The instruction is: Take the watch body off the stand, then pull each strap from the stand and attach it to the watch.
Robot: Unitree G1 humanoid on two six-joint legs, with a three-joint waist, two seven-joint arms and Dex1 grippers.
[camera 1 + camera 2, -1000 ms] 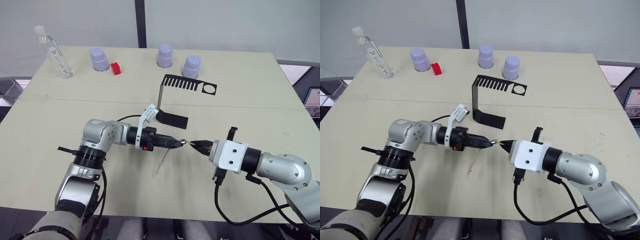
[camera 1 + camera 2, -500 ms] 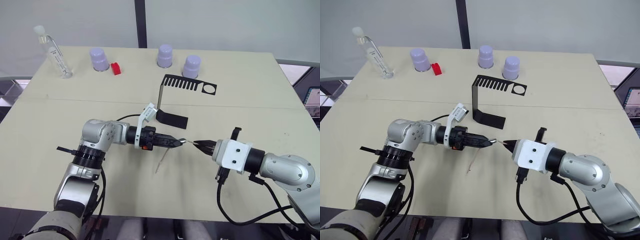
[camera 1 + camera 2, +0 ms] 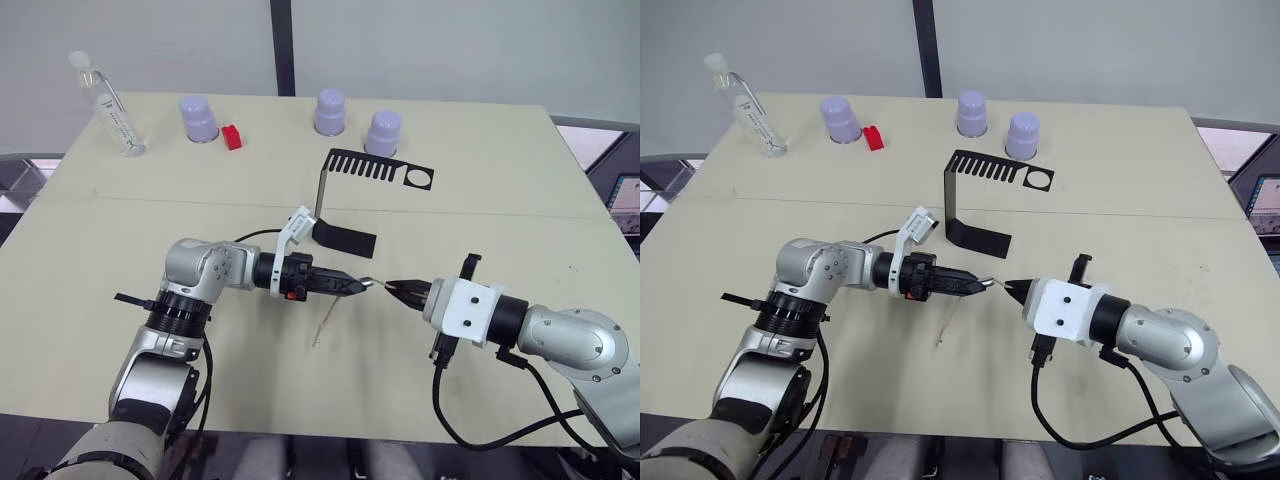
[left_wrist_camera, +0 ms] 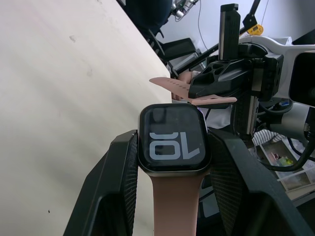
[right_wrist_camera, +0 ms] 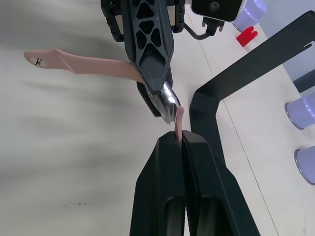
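Observation:
My left gripper (image 3: 357,285) is shut on the watch body (image 4: 173,145), a dark rounded-square case with a lit screen, held sideways above the table. One pink-beige strap (image 3: 322,325) is joined to the case and hangs down toward the tabletop. My right gripper (image 3: 392,288) faces it from the right, shut on the second strap (image 5: 178,118), whose free end sits just short of the case's edge. The black stand (image 3: 320,195) rises behind both grippers; its comb arm (image 3: 365,163) and ring (image 3: 418,178) are bare.
Three upturned purple cups (image 3: 198,118) (image 3: 330,111) (image 3: 383,131) line the far side, with a small red block (image 3: 232,137) and a clear bottle (image 3: 112,108) at the far left. The table's front edge (image 3: 300,432) runs under both arms.
My right gripper has drawn back slightly to the right with its strap, leaving a small gap to the watch. The left gripper has held still.

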